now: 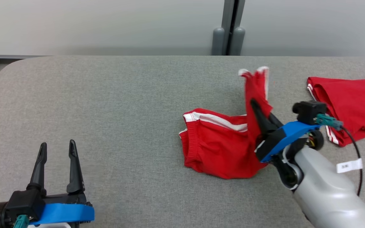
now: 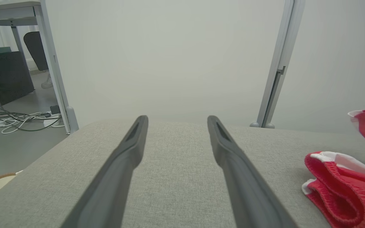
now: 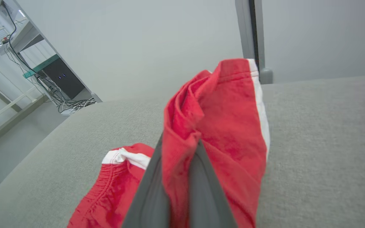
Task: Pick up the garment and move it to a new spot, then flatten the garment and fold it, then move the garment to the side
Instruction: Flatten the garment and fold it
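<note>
Nearest, the left claw (image 1: 58, 143) is held released over open worktop (image 1: 122, 104), well apart from the cloth. Right of centre the red garment (image 1: 217, 148) is laid, one white-trimmed edge lifted in the clenched right claw (image 1: 258, 109). A second red cloth (image 1: 350, 104) is seen beyond, cut by the right edge.

The garment (image 1: 217, 148) lies on the table (image 1: 106, 95), left of the other cloth (image 1: 350, 101).

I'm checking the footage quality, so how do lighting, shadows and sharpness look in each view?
Head view: soft even light, no glare, faint shadow under the red shorts. Left wrist view: open left gripper looms large and slightly soft. Right wrist view: tilted horizon, the shorts pinched in the right gripper a little blurred.
</note>
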### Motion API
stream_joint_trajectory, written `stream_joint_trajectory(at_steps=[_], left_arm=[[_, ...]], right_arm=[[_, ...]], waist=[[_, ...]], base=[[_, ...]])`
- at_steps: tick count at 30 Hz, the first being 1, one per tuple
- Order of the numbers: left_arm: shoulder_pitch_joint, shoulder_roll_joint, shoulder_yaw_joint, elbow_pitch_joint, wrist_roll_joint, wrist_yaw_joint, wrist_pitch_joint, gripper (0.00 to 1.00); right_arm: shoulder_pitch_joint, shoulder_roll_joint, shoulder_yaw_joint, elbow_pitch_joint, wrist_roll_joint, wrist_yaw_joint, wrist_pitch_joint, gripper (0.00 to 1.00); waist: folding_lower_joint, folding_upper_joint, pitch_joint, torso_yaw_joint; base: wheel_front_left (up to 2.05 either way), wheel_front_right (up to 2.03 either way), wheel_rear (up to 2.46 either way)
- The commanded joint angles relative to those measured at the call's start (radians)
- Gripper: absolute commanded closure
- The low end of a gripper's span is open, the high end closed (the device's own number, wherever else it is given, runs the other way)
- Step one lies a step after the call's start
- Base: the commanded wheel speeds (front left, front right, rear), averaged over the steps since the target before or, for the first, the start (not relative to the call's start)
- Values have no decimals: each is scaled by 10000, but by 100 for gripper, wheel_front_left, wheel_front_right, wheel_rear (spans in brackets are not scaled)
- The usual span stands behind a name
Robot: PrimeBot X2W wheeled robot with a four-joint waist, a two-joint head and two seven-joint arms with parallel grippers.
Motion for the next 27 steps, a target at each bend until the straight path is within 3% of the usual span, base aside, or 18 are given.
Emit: stream_joint_trajectory(at_steps=[1, 19, 20, 21, 22, 27], left_arm=[[43, -4, 7, -21, -35, -4, -42, 0], [341, -4, -94, 8, -167, 125, -42, 0], [343, -4, -96, 20, -171, 127, -42, 0], [348, -4, -105, 25, -173, 128, -42, 0], [351, -4, -122, 34, -170, 131, -42, 0], [279, -4, -209, 72, -132, 116, -42, 0]], right_arm=[[-92, 126, 157, -142, -72, 5, -22, 100], [1073, 904, 2230, -512, -226, 5, 113, 100], [1142, 955, 2262, -539, -197, 5, 79, 89], [1183, 991, 2276, -578, -174, 5, 45, 11], [1247, 1034, 2326, -613, -157, 5, 17, 0], [1439, 1110, 2438, -919, -171, 5, -70, 0]], waist=[[0, 0, -15, 75], [0, 0, -236, 474], [0, 0, -235, 453], [0, 0, -233, 429], [0, 0, -230, 411], [0, 0, -238, 345]], base=[[0, 0, 0], [0, 0, 0], [0, 0, 0], [0, 0, 0], [0, 0, 0], [0, 0, 0]])
